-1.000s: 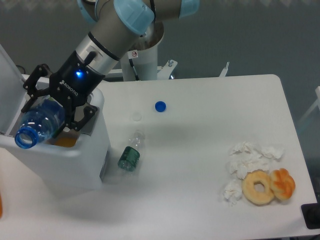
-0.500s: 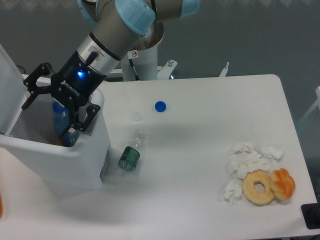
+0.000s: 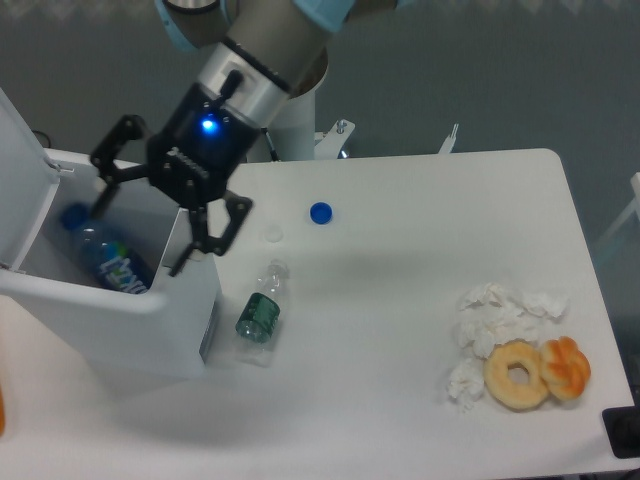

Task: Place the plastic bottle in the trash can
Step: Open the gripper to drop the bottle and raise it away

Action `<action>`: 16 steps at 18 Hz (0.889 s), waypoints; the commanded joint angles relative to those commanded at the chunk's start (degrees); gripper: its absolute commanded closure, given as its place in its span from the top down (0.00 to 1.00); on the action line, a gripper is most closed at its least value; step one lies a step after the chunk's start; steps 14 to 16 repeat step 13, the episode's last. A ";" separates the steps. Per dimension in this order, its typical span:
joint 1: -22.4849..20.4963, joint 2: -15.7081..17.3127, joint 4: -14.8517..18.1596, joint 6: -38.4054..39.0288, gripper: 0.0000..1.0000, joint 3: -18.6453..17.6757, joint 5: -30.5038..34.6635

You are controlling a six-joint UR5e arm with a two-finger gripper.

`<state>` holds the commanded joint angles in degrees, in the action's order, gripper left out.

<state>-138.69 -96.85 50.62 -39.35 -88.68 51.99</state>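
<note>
**Bottle in bin, fingers empty**

Item 1, the plastic bottle [image 3: 105,258]: you are seeing it lying inside the trash can [image 3: 120,310], tilted, its long axis running from the blue-ringed neck at upper left down to the printed label at lower right.

Item 2, the gripper [image 3: 140,232]: it is hovering over the can's right rim, above and to the right of the bottle. Its fingers [image 3: 205,240] are spreading wide apart, holding nothing and touching nothing that you can make out.

Item 3, relation: the bottle is lying below and left of the fingers, clear of them. You are likely looking at a finished placement; the arm only needs lifting away.
</note>
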 joint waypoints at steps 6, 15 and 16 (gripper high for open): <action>0.27 -0.97 0.44 -8.54 1.00 -0.17 12.59; 0.44 -2.11 0.35 -16.55 1.00 -0.53 22.28; 0.44 -2.11 0.35 -16.55 1.00 -0.53 22.28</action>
